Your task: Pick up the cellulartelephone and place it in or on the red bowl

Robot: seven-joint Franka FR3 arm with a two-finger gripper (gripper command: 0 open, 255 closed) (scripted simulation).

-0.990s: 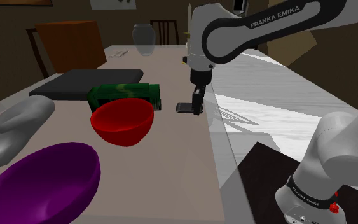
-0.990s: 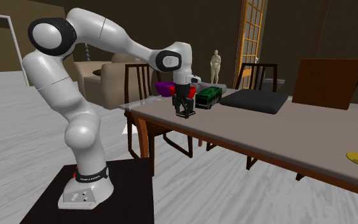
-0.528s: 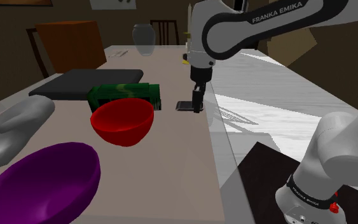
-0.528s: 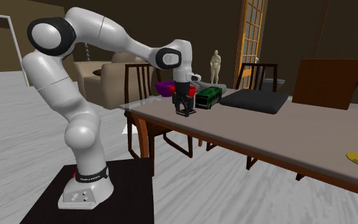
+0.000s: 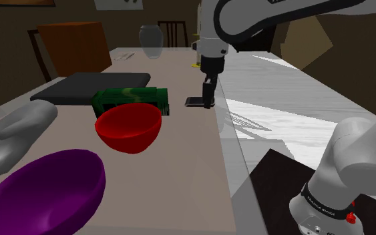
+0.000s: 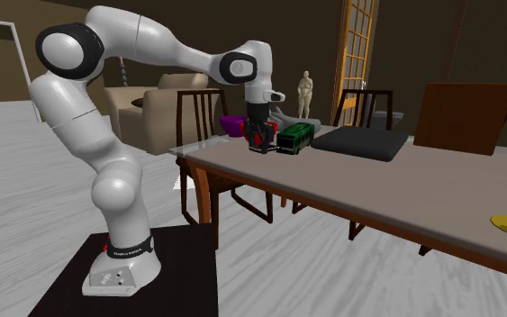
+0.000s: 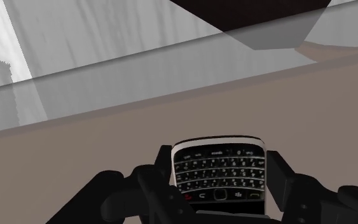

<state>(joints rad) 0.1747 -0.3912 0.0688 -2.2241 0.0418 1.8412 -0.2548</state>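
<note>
Plainly, jaws clamp the phone near the green bus and red bowl.

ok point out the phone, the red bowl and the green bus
phone [image 7: 219, 172]: wrist view, on its keypad
red bowl [image 5: 129, 139]: shoulder view, on its outer wall
green toy bus [image 6: 294, 138]: second exterior view, on its near side

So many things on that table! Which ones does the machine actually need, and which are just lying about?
Needed:
phone, clasped between the fingers
red bowl

Just lying about:
purple bowl
green toy bus
dark flat pad
grey vase
</note>
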